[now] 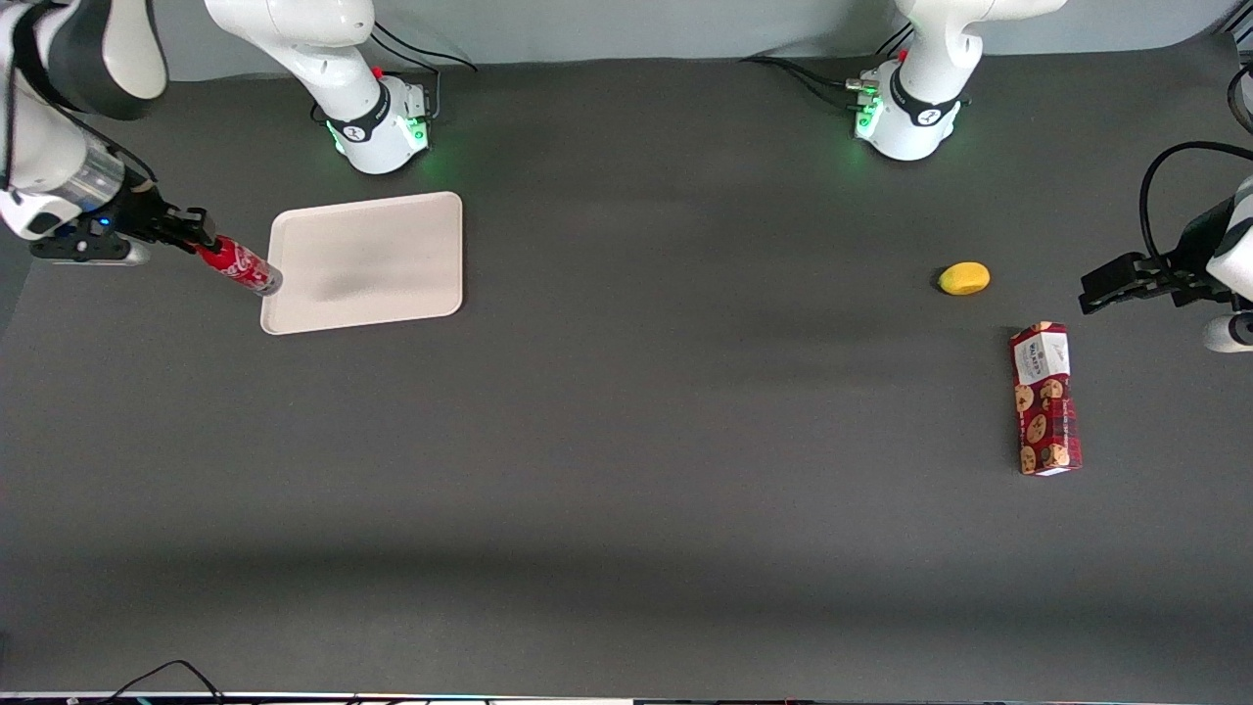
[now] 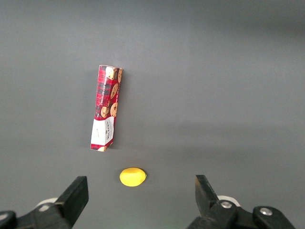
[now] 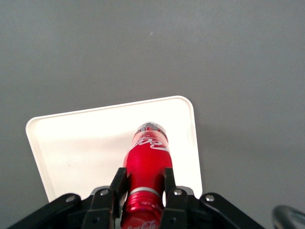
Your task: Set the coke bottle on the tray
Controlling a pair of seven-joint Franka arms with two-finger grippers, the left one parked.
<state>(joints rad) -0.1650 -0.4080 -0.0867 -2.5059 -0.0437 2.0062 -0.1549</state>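
The gripper (image 1: 201, 235) hangs above the table at the working arm's end, its two fingers clamped on the neck of the coke bottle (image 1: 240, 266) just below the cap. The bottle is carried nearly upright, its silvery base reaching over the rim of the tray (image 1: 392, 245). Taking the tray's middle as the clock's centre in the front view, with twelve pointing to the arm bases, the bottle sits at about nine o'clock. The wrist view shows the bottle (image 3: 148, 162) pinched between the fingers (image 3: 172, 183) with the tray (image 3: 81, 143) spread beneath it.

The step in hand looks like the carry-over and set-down. To do it well, the bottle should travel toward three o'clock until it is fully over the flat cream floor and clear of the raised rim, then be lowered until it rests before the fingers part. Released too high, a slim round bottle may topple, so a low, gentle release suits.

The cookie box (image 1: 1045, 399) and the lemon (image 1: 964, 278) lie well apart toward the parked arm's end.
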